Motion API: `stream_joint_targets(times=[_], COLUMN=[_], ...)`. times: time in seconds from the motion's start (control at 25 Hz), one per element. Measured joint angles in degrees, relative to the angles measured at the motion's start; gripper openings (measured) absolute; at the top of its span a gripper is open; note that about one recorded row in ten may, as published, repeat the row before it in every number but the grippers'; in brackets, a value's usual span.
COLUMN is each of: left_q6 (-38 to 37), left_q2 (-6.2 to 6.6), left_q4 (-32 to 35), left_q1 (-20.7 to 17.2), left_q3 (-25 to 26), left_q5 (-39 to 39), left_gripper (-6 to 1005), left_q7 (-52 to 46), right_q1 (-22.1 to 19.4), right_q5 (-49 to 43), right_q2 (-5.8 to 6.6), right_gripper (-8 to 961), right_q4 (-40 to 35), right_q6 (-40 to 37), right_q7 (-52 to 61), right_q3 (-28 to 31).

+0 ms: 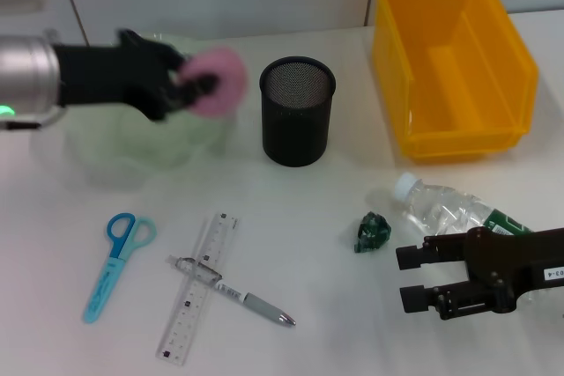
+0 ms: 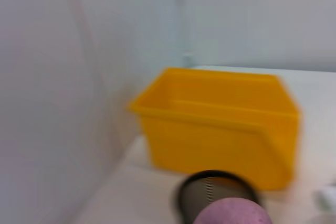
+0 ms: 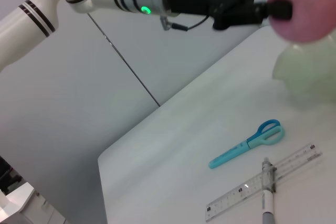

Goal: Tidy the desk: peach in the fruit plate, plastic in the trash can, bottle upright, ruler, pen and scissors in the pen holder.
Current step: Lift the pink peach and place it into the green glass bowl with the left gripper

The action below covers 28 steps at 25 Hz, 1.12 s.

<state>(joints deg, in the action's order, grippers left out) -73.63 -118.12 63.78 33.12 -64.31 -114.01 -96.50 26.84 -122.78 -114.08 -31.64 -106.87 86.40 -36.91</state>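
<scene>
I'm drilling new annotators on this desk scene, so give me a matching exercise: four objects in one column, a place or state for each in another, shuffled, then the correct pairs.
Things:
1. peach
2. bottle
3. pen
4. scissors

Places or states:
A. lying on its side by the right hand
B. lying across the ruler
C. held in the left hand above the fruit plate
D. flat on the desk, left of the ruler

Pairs: 1-C, 2-A, 3-B, 4-D
</scene>
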Motion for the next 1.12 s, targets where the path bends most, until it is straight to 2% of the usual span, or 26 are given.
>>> stream_joint_targets(times=[0.08, 0.2, 0.24, 0.36, 0.44, 0.48, 0.64, 0.84, 1.12], left_q6=[3.4, 7.0, 7.0, 14.3, 15.2, 18.2, 22.2, 26.0, 25.9], left_q2=[0.02, 0.01, 0.01, -0.12, -0.15, -0.17, -0.33, -0.43, -0.54], left_q4=[-0.4, -1.1, -1.1, -3.6, -4.2, -7.1, -10.9, -13.2, -13.3], left_q1=[-0.1, -0.2, -0.2, -0.3, -0.3, 0.0, 0.3, 0.4, 0.4], left_q3=[2.5, 3.2, 3.2, 3.1, 3.0, 2.8, 1.5, -1.7, -2.1], left_q5=[-1.7, -3.7, -3.7, -8.8, -9.3, -10.1, -10.3, -9.9, -9.6], left_gripper=[276, 277, 277, 277, 278, 278, 279, 287, 306], left_q7=[1.0, 1.3, 1.3, 0.9, 0.8, 0.7, 1.4, 1.5, 1.0], right_q1=[0.0, 0.0, 0.0, 0.0, 0.0, 0.0, 0.0, 0.1, 0.2], right_q5=[0.0, 0.0, 0.0, 0.0, 0.0, 0.0, 0.0, 0.0, 0.0], right_q2=[0.00, 0.00, 0.00, 0.00, 0.00, 0.00, 0.00, -0.05, -0.06], right_gripper=[759, 759, 759, 759, 759, 759, 759, 759, 758], right_q4=[0.0, 0.0, 0.0, 0.0, 0.0, 0.0, 0.0, 0.0, 0.0], right_q6=[-0.1, -0.2, -0.2, -0.2, -0.2, -0.2, -0.2, -0.1, -0.1], right_q7=[0.0, 0.0, 0.0, 0.0, 0.0, 0.0, 0.0, 0.0, -0.2], right_q3=[0.0, 0.0, 0.0, 0.0, 0.0, 0.0, 0.0, 0.0, -0.2])
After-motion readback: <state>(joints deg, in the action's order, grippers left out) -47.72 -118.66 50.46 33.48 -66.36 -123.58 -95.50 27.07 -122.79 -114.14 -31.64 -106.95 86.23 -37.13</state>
